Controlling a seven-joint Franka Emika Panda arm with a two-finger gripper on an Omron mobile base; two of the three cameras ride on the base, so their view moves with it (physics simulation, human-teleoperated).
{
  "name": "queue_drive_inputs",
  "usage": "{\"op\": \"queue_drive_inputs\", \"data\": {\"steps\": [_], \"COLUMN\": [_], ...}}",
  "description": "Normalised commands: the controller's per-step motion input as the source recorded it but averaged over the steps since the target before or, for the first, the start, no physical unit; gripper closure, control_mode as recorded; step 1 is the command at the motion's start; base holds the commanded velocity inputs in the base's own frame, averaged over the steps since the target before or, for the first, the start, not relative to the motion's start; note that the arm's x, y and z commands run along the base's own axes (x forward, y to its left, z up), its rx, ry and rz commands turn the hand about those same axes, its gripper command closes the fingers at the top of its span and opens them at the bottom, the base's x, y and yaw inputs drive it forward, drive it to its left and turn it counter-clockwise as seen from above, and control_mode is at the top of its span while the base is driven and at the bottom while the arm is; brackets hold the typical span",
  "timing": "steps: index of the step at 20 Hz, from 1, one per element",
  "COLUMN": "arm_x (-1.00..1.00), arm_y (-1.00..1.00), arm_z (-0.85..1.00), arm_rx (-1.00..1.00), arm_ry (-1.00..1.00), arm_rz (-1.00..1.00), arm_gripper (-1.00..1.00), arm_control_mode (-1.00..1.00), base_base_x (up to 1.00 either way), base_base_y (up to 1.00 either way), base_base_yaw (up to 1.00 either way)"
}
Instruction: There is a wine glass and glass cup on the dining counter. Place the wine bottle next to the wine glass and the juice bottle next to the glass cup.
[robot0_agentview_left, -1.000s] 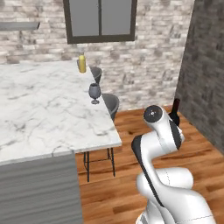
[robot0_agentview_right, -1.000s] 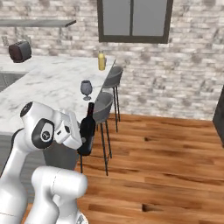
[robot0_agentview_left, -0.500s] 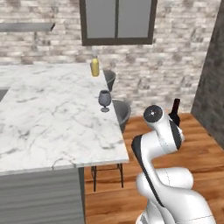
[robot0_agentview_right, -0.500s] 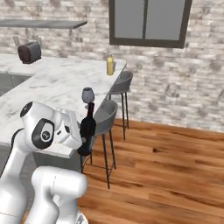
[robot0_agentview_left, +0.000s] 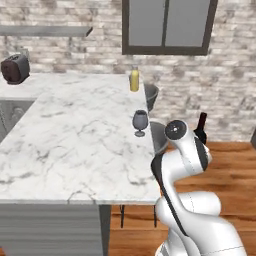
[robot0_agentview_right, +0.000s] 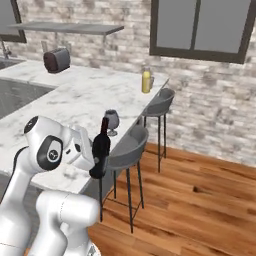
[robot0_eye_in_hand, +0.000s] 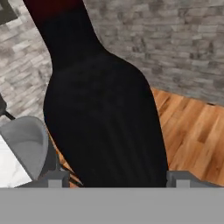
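1. Wine bottle (robot0_agentview_right: 100, 152), slim and nearly black with a dark red band at the neck, is held upright in the two-finger gripper (robot0_agentview_right: 93, 155) at the end of the white arm; in the hand view its dark body (robot0_eye_in_hand: 103, 118) is seen clamped between the two finger tips.
2. It is carried in the air just off the overhanging edge of the dining counter (robot0_agentview_left: 70, 145), a broad white slab with grey marble veins; in the left base view only its neck and shoulder (robot0_agentview_left: 200, 129) are seen behind the arm.
3. At the far left of the counter a dark toaster (robot0_agentview_left: 14, 68) is seen near the brick wall.
4. Further right, a small yellow juice bottle (robot0_agentview_left: 134, 80) with a pale cap stands upright at the far edge of the counter, and something clear is seen just beside it (robot0_agentview_right: 151, 82), too small to identify.
5. A smoky stemmed wine glass (robot0_agentview_left: 140, 122) stands upright near the counter's right edge, well apart from the juice bottle.
6. Two grey stools (robot0_agentview_right: 129, 152) are set along that edge, above a wooden floor (robot0_agentview_right: 200, 200).
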Motion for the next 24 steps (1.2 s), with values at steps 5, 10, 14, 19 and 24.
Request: {"op": "queue_drive_inputs", "data": {"steps": [5, 10, 14, 19, 24], "arm_x": [0.00, 0.00, 0.00, 0.00, 0.00], "arm_y": [0.00, 0.00, 0.00, 0.00, 0.00], "arm_z": [0.00, 0.00, 0.00, 0.00, 0.00], "arm_rx": [0.00, 0.00, 0.00, 0.00, 0.00], "arm_ry": [0.00, 0.00, 0.00, 0.00, 0.00], "arm_rz": [0.00, 0.00, 0.00, 0.00, 0.00], "arm_gripper": [1.00, 1.00, 1.00, 1.00, 1.00], "arm_control_mode": [1.00, 1.00, 1.00, 1.00, 1.00], "base_base_x": [0.21, 0.02, -0.08, -0.13, -0.17], "base_base_y": [-0.29, -0.28, -0.42, -0.55, -0.62], "base_base_yaw": [0.48, 0.57, 0.43, 0.28, 0.22]}}
